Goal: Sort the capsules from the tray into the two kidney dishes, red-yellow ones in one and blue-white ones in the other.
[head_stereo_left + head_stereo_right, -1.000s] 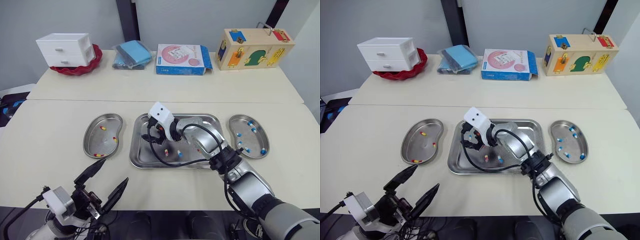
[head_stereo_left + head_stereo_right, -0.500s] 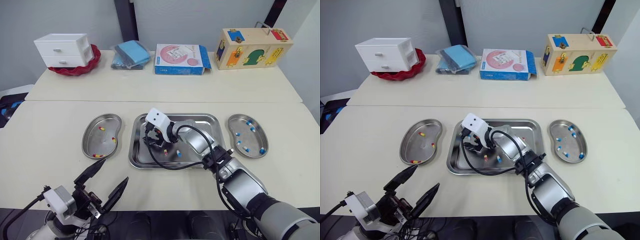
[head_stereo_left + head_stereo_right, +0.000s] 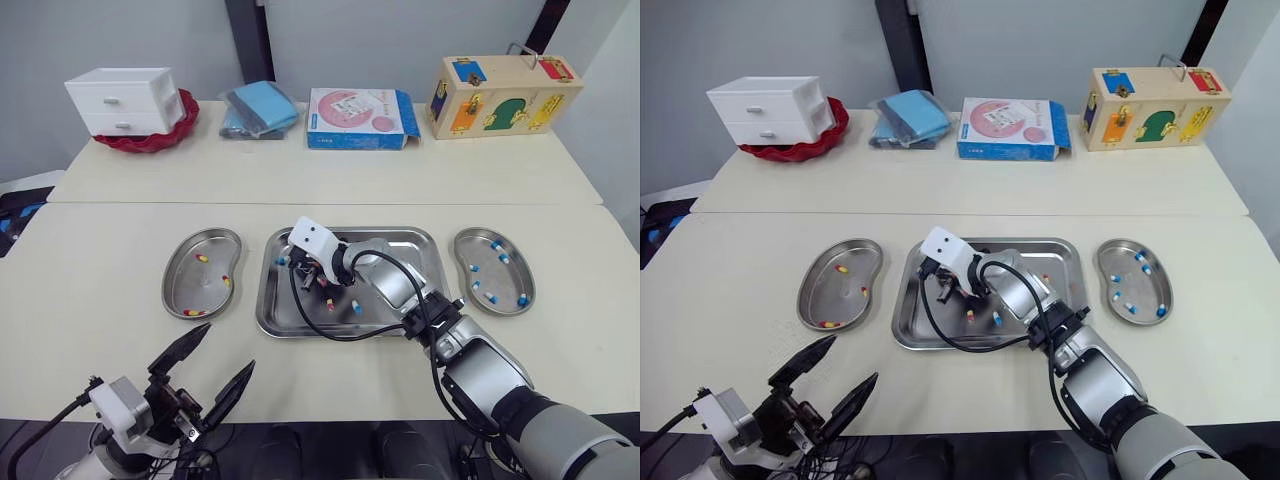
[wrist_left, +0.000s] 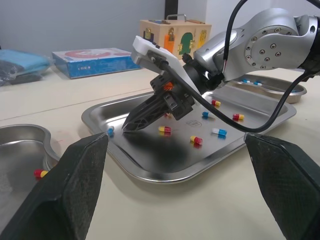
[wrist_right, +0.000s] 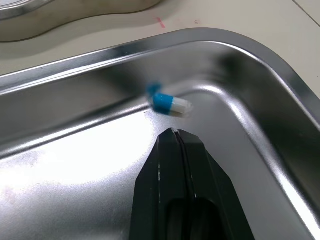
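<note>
A steel tray [image 3: 290,315] sits mid-table with several loose capsules, among them a red-yellow capsule [image 4: 164,129] and a blue-white one [image 4: 219,132]. My right gripper [image 5: 172,132] is down in the tray's left far corner, shut with nothing between its fingers. A blue-white capsule [image 5: 170,103] lies just beyond its tips, untouched. The left kidney dish [image 3: 190,280] holds red-yellow capsules and the right kidney dish [image 3: 505,278] holds blue-white ones. My left gripper [image 3: 208,365] hovers open over the table's near left part, close to the left kidney dish.
Along the table's far edge stand white drawers [image 3: 123,100] in a red bowl, a blue bag [image 3: 263,108], a pink-and-blue box [image 3: 358,118] and a wooden lock box [image 3: 503,97]. The right arm's black cable [image 3: 340,332] loops over the tray's near half.
My right gripper went from open to shut and shifted toward the tray's left far corner, closing on nothing. The left gripper has held still.
</note>
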Robot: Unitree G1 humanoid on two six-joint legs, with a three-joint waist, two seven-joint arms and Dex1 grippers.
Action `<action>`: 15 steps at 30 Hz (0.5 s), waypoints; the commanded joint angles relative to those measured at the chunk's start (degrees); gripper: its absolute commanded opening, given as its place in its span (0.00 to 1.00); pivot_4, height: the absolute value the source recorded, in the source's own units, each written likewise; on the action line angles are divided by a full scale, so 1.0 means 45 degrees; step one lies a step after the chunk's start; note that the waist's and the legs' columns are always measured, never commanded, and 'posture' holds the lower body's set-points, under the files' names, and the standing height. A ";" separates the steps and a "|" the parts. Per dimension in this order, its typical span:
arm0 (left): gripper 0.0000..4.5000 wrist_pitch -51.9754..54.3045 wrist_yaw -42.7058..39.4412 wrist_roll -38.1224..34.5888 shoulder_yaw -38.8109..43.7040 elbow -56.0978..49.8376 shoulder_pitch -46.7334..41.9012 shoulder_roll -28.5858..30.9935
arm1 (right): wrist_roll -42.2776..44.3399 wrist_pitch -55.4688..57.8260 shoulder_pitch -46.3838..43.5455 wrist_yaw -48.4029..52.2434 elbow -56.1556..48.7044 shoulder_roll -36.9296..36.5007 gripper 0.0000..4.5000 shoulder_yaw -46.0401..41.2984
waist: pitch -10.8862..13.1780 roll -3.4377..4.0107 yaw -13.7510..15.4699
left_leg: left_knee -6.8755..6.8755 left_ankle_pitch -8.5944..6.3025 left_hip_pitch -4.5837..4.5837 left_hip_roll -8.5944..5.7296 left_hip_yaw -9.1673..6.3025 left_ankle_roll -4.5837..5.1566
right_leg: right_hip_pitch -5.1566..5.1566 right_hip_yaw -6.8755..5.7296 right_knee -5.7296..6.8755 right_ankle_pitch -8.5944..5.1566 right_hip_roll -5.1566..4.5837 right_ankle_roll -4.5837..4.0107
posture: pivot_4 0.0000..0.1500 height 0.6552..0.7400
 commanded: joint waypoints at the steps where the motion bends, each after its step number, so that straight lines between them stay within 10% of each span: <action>1: 1.00 -0.0386 -0.0207 -0.0201 0.0230 0.0076 0.0013 0.0005 | 0.0014 -0.0074 0.0015 0.0147 -0.0300 0.0180 0.00 -0.0250 | 0.0000 0.0000 -0.0027 | -0.0001 0.0000 0.0000 0.0000 0.0000 0.0000 | 0.0000 0.0000 0.0000 0.0000 0.0000 0.0000 | 1.00 1.00; 9: 1.00 -0.0694 -0.0496 -0.0285 0.0280 0.0466 -0.0009 0.0029 | -0.0079 -0.0461 -0.0049 0.0671 -0.0626 -0.0182 0.00 -0.0197 | 0.0001 0.0002 -0.0081 | -0.0002 0.0000 -0.0001 0.0000 0.0000 0.0000 | -0.0001 0.0000 -0.0001 0.0000 0.0000 0.0000 | 1.00 1.00; 15: 1.00 -0.0856 -0.0685 -0.0291 0.0301 0.0712 -0.0017 -0.0024 | 0.0091 -0.0453 -0.0140 0.1139 -0.1181 -0.0451 0.31 -0.0404 | 0.0001 0.0002 -0.0095 | -0.0004 0.0000 -0.0001 0.0000 0.0000 0.0000 | -0.0001 0.0002 -0.0002 0.0000 0.0000 0.0000 | 1.00 1.00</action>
